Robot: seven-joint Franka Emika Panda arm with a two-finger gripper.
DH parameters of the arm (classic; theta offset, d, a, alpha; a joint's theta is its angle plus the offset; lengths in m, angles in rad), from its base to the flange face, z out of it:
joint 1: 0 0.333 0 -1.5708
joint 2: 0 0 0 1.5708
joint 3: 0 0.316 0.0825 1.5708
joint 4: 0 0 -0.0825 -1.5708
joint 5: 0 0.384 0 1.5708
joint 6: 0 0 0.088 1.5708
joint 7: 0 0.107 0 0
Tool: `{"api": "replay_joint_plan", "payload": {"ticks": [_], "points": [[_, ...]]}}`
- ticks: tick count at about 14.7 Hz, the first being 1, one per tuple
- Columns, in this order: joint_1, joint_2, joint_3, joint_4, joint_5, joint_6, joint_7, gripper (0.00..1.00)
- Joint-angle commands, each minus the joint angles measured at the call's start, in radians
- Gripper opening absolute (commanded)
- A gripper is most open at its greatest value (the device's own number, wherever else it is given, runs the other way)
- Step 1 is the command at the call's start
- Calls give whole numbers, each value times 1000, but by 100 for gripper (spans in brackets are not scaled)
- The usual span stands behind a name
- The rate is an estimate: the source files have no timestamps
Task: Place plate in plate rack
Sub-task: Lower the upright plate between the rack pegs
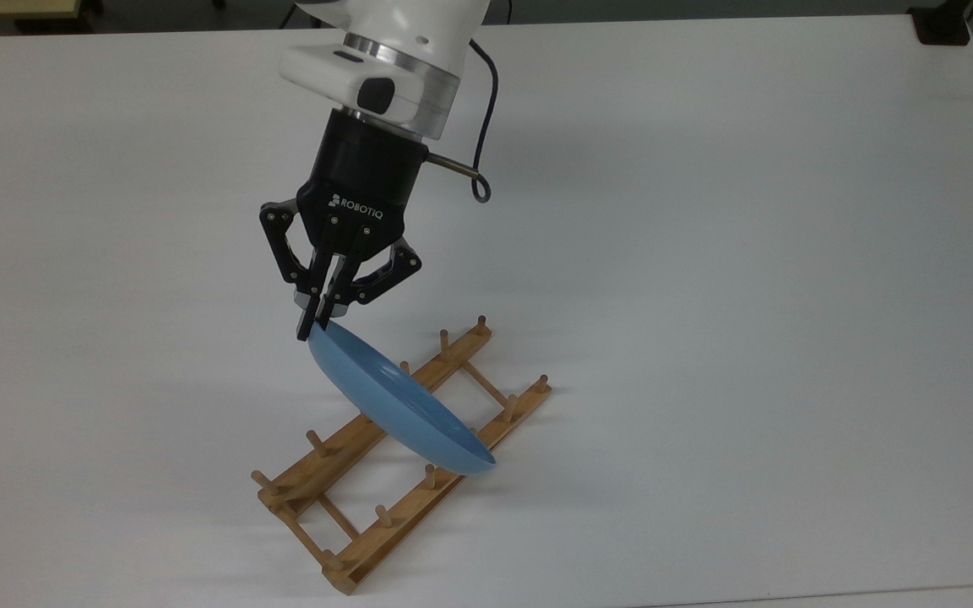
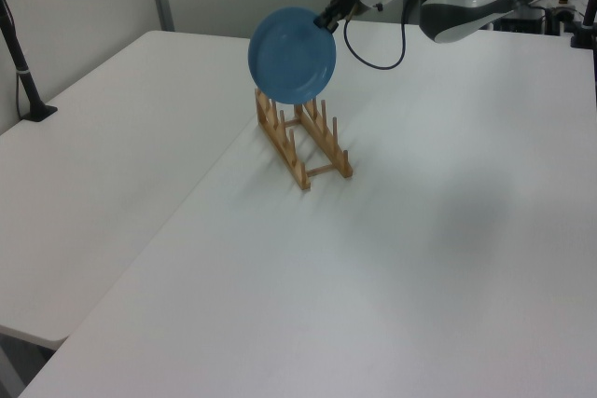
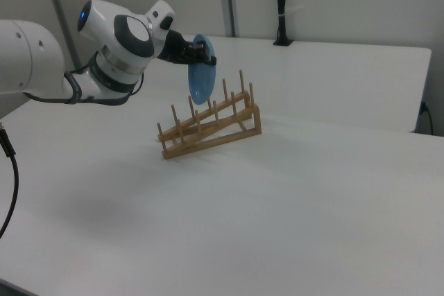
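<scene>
Pincer clenched on the plate by its upper rim, holding it edge-down over the middle of the rack on the counter. Lifted and carried: done. Seating between pegs remained, I'd judge. Plate stood near-vertical, crossing the rails, its hollow face toward the top view's right.

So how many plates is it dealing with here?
1. The plate hangs tilted over the rack, pinched at its rim by the pincer. The rack's slots look bare, though the plate hides part of it.
</scene>
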Motion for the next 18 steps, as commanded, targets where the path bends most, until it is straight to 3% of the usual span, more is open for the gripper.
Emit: {"api": "replay_joint_plan", "payload": {"ticks": [1,3,11,18], "points": [[7,-24,-13,-35,-36,19,24,0],[11,-27,-13,-33,-56,14,79,0],[21,-28,-12,-32,-255,-64,278,0],[73,-15,-12,-33,-263,-85,287,0]]}}
